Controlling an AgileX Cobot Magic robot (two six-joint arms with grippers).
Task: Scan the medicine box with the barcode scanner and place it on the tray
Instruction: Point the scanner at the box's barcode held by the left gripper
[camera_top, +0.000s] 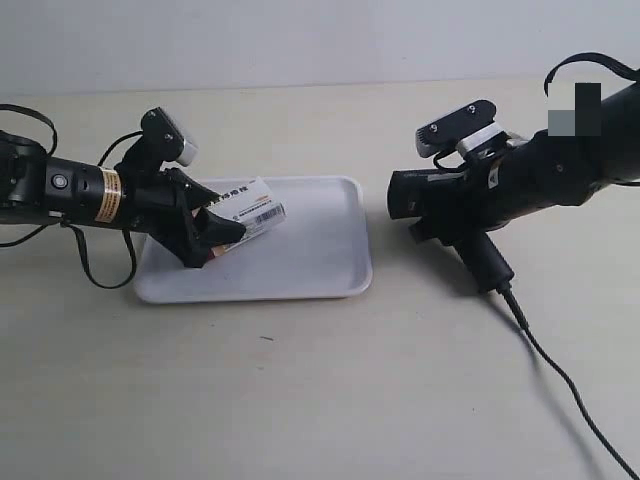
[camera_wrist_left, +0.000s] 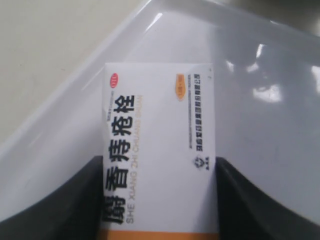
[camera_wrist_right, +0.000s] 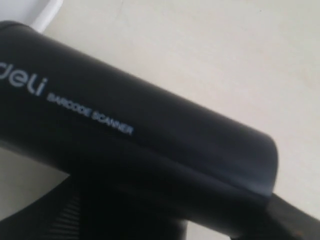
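Holding the medicine box (camera_top: 250, 210) just above the tray (camera_top: 320, 265), the left gripper (camera_wrist_left: 159, 200) seems ready to set it down; the right gripper (camera_top: 455, 215) clasps the barcode scanner (camera_wrist_right: 135, 145) beside the tray.

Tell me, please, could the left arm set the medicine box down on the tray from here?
Probably yes: its tool grips the medicine box right above the tray, with bare tray floor beneath.
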